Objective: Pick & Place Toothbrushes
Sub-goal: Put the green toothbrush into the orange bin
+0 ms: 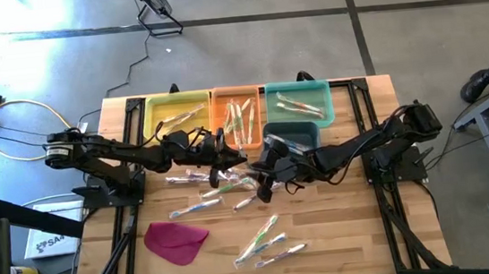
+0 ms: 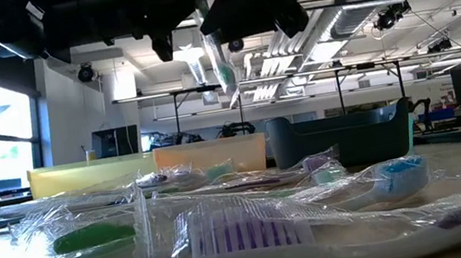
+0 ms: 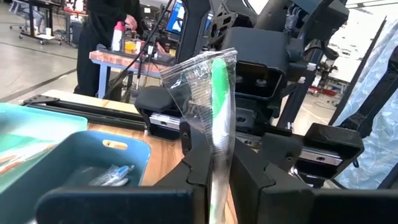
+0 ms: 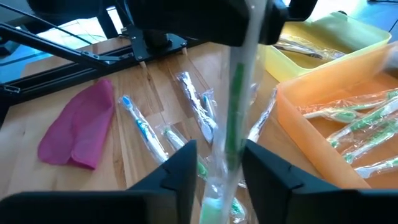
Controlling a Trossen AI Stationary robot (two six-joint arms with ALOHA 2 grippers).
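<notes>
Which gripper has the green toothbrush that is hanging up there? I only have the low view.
Observer: The left gripper is shut on the green toothbrush; the left wrist view shows it.
Operator: And the right gripper?
Observer: The right gripper is open, with a finger on either side of the wrapper.
Operator: What's underneath?
Observer: In the high view, loose wrapped toothbrushes lie on the table, in front of the orange bin.
</notes>
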